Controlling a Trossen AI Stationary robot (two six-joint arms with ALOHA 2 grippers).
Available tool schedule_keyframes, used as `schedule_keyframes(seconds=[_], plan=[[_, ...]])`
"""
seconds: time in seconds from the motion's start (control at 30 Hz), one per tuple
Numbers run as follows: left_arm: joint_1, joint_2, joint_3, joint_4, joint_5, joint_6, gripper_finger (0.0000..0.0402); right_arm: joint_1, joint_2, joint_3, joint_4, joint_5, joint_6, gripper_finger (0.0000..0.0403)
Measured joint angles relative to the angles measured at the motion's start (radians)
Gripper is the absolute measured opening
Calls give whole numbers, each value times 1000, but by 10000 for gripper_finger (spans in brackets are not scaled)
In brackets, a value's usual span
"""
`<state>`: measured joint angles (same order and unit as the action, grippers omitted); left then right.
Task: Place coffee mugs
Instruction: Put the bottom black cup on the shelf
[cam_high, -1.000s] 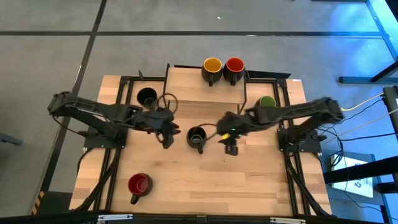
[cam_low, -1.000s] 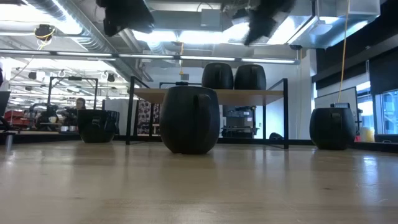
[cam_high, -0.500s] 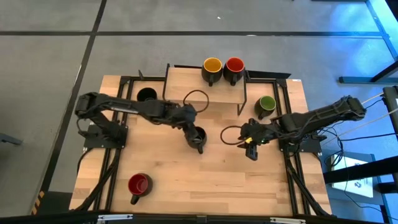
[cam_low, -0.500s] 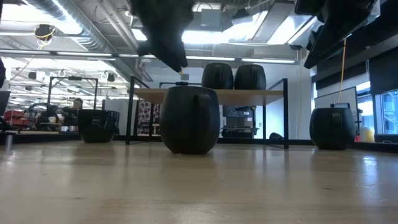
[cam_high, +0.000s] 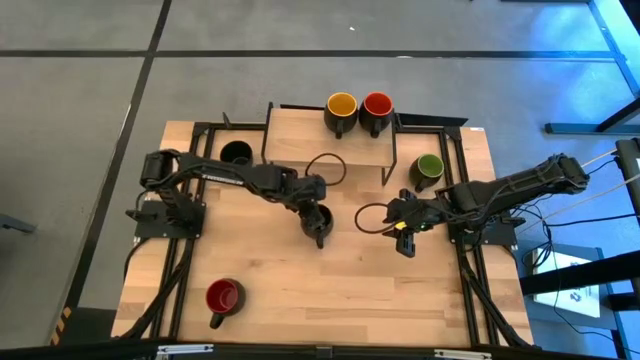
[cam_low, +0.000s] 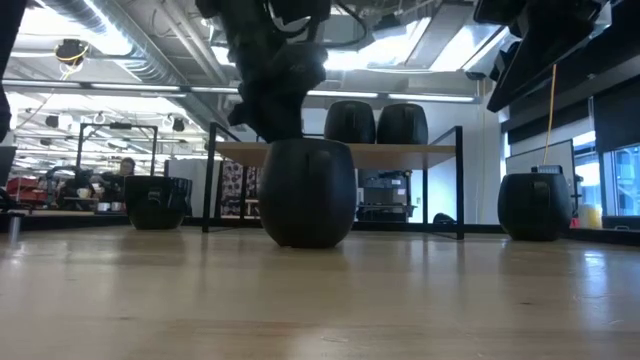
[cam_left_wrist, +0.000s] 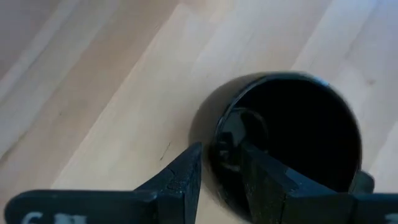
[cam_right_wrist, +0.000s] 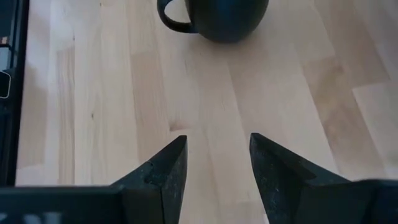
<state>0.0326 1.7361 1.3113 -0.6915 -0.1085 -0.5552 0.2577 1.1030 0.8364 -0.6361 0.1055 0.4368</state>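
The black-inside mug (cam_high: 320, 222) stands on its base mid-table and also shows in the low view (cam_low: 306, 192). My left gripper (cam_high: 312, 212) is at its rim, reaching in from the table's left; the fingers (cam_left_wrist: 217, 155) straddle the wall. My right gripper (cam_high: 402, 243) hovers open over bare wood to the mug's right; its wrist view (cam_right_wrist: 217, 146) shows that mug (cam_right_wrist: 227, 18) ahead. On the raised shelf stand the yellow-orange mug (cam_high: 342, 105) and a red one (cam_high: 377, 104). On the table stand the green mug (cam_high: 430, 166), a second black one (cam_high: 236, 154) and a second red one (cam_high: 223, 296). My left gripper has the mug's wall at the rim (cam_left_wrist: 210, 127), on the side toward its arm. One finger (cam_left_wrist: 264, 180) is inside the mug and one finger (cam_left_wrist: 180, 180) is outside. The fingers come slanting down from above. The mug stands upright on the table.
The raised wooden shelf (cam_high: 300, 140) on a black frame spans the far middle of the table. Black frame rails run along both sides by the arm bases. Bare wood lies along the near edge, to the right of the red mug. A person shows far off in the room (cam_low: 127, 168).
My left gripper swung toward the table's right, from left of the centre mug onto it, then came down at its rim. My right gripper drew back toward the table's right, away from that mug, and has since kept still.
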Motion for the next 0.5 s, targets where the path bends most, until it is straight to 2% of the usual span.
schedule_keyframes(seconds=[0.5], plan=[[2, 60, -1, 16, 21, 56, 95, -3, 1, 0, 3, 32, -32, 161]])
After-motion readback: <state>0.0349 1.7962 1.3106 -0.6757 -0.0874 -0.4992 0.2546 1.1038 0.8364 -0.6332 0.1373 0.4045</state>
